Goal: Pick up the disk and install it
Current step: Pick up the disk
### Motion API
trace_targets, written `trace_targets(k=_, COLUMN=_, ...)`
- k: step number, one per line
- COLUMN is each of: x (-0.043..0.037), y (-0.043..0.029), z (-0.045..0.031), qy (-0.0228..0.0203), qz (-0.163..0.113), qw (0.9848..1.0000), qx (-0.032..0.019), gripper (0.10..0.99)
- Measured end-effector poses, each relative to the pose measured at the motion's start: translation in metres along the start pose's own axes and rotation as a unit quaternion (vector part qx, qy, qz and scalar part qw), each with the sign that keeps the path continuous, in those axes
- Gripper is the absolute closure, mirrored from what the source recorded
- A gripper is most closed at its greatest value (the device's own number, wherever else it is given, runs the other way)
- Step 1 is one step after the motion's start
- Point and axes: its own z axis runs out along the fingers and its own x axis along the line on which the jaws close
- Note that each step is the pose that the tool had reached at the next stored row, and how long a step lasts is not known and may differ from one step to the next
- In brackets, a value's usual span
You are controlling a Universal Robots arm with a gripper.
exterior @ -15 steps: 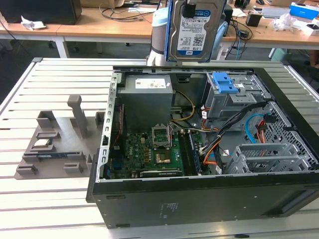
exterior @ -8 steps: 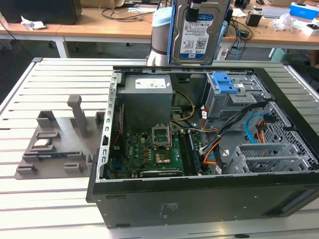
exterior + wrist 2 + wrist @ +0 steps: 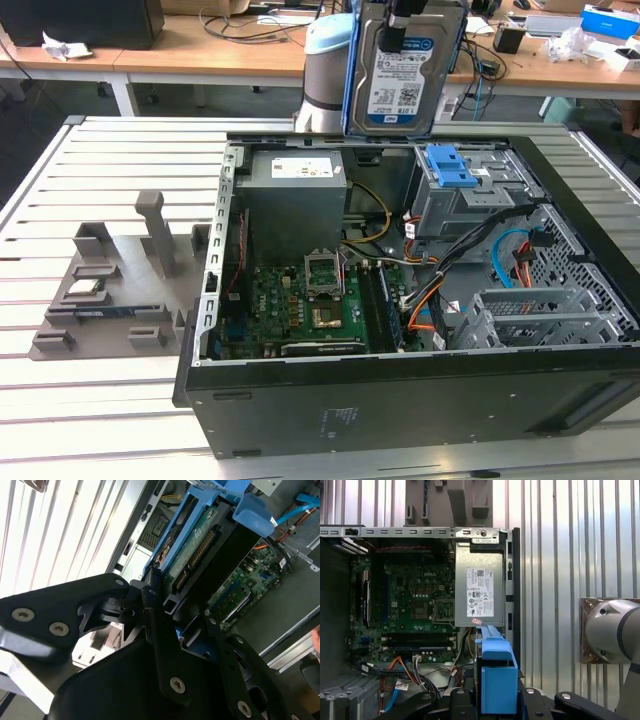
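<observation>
A: Exterior view?
B: Upright disk hanging high over open case, label facing camera, top edge in pincer; likely held high to clear walls.
A: Second wrist view?
B: Same pincer clamped onto disk edge, holding firm.
A: First wrist view?
B: Looking down: disk end-on, near power supply.

A white-and-blue printed label with barcodes covers the face of the flat, rectangular silver-metal disk in its bright blue plastic frame. Its fine print is too small to tell. A white printed sticker sits on the large grey metal power-supply box. Another small white sticker marks the black metal computer case.
</observation>
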Motion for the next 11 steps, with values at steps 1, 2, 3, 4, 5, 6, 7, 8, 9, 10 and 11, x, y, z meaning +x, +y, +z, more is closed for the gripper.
trace_targets(k=1, x=0.0, y=-0.0009, z=0.0008, qy=0.0001, qz=0.0, qw=1.0, qx=0.0, gripper=0.722)
trace_targets(k=2, x=0.0, y=-0.0018, z=0.0016, qy=0.0, qz=0.0, qw=1.0, qx=0.0, gripper=0.722)
trace_targets(k=3, x=0.0, y=-0.0031, z=0.0028, qy=0.0, qz=0.0, qw=1.0, qx=0.0, gripper=0.722)
trace_targets(k=4, x=0.0001, y=-0.0047, z=0.0043, qy=0.0, qz=0.0, qw=1.0, qx=0.0, gripper=0.722)
trace_targets(k=5, x=0.0004, y=-0.0051, z=0.0047, qy=0.0001, qz=0.0, qw=1.0, qx=0.0, gripper=0.722)
trace_targets(k=6, x=0.0015, y=-0.0053, z=0.005, qy=0.0001, qz=0.0, qw=1.0, qx=0.0, gripper=0.722)
trace_targets(k=7, x=0.0038, y=-0.0055, z=0.0056, qy=0.0, qz=0.0, qw=1.0, qx=0.0, gripper=0.722)
trace_targets(k=8, x=0.0059, y=-0.0055, z=0.0059, qy=0.0, qz=0.0, qw=1.0, qx=0.0, gripper=0.722)
trace_targets(k=9, x=0.0076, y=-0.0055, z=0.0061, qy=0.0, qz=0.0, qw=1.0, qx=0.0, gripper=0.722)
trace_targets(k=10, x=0.0109, y=-0.0055, z=0.0064, qy=0.0001, qz=0.0, qw=1.0, qx=0.0, gripper=0.722)
trace_targets(k=11, x=0.0138, y=-0.0056, z=0.0067, qy=0.0, qz=0.0, qw=1.0, qx=0.0, gripper=0.722)
